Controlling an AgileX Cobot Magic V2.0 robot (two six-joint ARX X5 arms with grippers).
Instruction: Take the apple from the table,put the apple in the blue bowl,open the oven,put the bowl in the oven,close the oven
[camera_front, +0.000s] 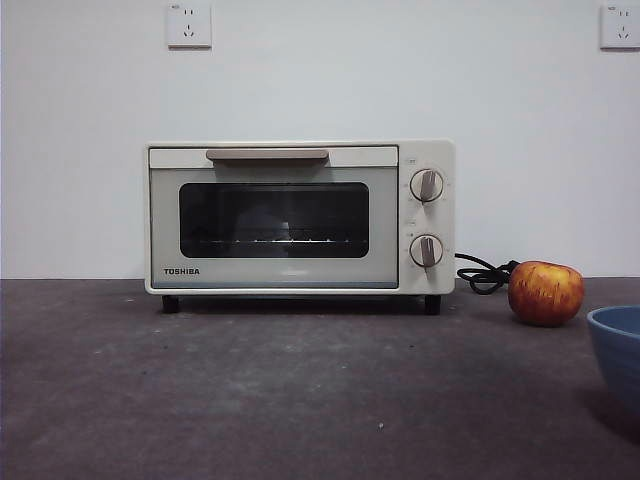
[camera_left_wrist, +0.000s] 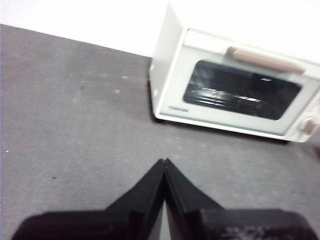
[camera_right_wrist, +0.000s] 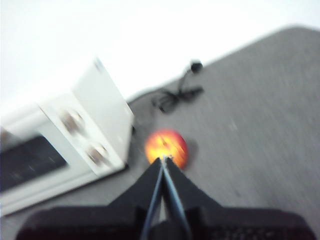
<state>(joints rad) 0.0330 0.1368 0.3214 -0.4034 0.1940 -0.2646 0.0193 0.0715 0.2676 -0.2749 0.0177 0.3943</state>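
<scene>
apple (camera_front: 545, 292) beside closed oven (camera_front: 300, 217)

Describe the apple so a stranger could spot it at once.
Find the cream oven standing on the grey table. On its knob side, past the coiled black cord, sits the apple, with the blue bowl nearer the camera. It is the only round, glossy, red-and-orange thing there.
</scene>
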